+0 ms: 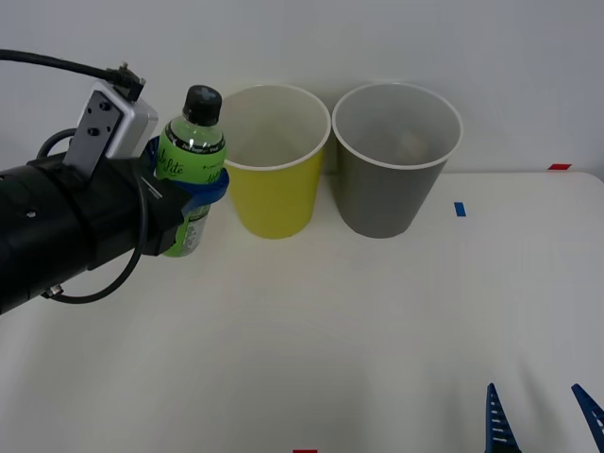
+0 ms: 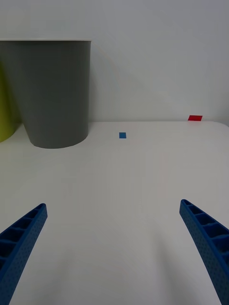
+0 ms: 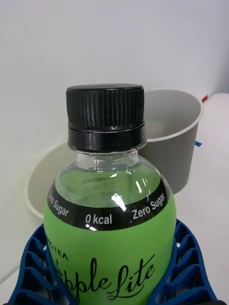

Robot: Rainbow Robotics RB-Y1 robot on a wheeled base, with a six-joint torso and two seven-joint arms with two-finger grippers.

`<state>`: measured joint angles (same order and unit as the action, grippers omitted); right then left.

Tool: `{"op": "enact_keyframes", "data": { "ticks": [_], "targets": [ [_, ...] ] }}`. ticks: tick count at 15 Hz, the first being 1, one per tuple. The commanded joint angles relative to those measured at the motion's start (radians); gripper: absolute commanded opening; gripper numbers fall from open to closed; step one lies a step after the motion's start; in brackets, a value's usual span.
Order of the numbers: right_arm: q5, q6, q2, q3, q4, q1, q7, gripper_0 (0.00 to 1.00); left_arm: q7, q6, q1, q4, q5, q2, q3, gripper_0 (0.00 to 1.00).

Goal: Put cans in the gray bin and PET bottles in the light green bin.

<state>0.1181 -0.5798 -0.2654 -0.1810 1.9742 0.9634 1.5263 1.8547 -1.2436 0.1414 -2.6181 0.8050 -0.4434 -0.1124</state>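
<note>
From the front view, my left hand [image 1: 193, 193] is clamped around the green PET bottle [image 1: 192, 160], the blue fingers wrapped about its labelled body. I hold it upright, black cap on top, just beside the light green bin [image 1: 275, 179] on its left side, with the cap well above the bin's white rim. The gray bin [image 1: 392, 175] stands touching or nearly touching the green one, farther to my right. My right hand [image 1: 543, 420] waits low at the near edge of the counter [image 1: 330, 340], well apart from both bins.

In the right wrist view, that hand's fingers [image 2: 21, 238] are spread wide over bare counter with nothing between them. The gray bin is ahead, a small blue tape mark [image 2: 122, 135] beside it.

The left wrist view has the bottle [image 3: 107, 214] close up, its sides cradled by the ribbed fingers [image 3: 183, 267], and both bins' open mouths behind it.

I judge I am at the carry step. Next the bottle must rise clear of the light green bin's rim, cross over its mouth, and only then should my grip let go.
</note>
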Motion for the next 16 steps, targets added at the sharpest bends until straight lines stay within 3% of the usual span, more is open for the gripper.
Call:
{"op": "enact_keyframes", "data": {
  "ticks": [1, 4, 16],
  "targets": [
    [0.0, 0.0, 0.0, 0.0, 0.0, 0.0, 0.0, 0.96, -0.017, 0.001, 0.086, 0.013, -0.015, 0.042, -0.007, 0.0],
    [0.0, 0.0, 0.0, 0.0, 0.0, 0.0, 0.0, 0.96, -0.051, 0.042, 0.168, 0.084, -0.026, 0.057, -0.004, 0.0],
    [0.0, 0.0, 0.0, 0.0, 0.0, 0.0, 0.0, 0.96, -0.143, 0.446, 0.373, 0.503, -0.058, 0.055, 0.131, 0.0]
  ]
}}
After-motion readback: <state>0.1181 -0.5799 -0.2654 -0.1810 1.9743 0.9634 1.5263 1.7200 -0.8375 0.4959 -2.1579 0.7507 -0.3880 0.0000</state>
